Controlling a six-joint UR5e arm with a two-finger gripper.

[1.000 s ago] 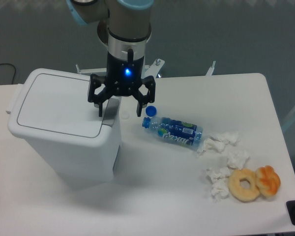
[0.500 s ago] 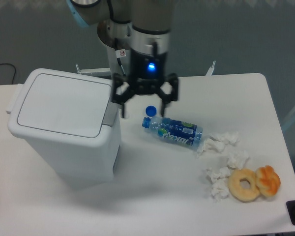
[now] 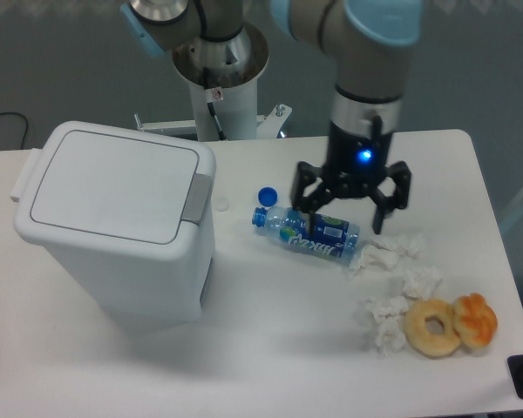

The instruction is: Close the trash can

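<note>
The white trash can stands at the left of the table. Its flat lid lies down flat on the bin, with the grey latch tab at its right edge. My gripper is open and empty. It hangs well to the right of the can, above the blue water bottle.
A blue bottle cap lies beside the bottle's neck. Crumpled white tissues lie at the right. A ring donut and a glazed pastry sit near the front right corner. The robot's base post stands behind the can.
My gripper has moved right, from over the can's latch edge to above the bottle. The lid stays flat.
</note>
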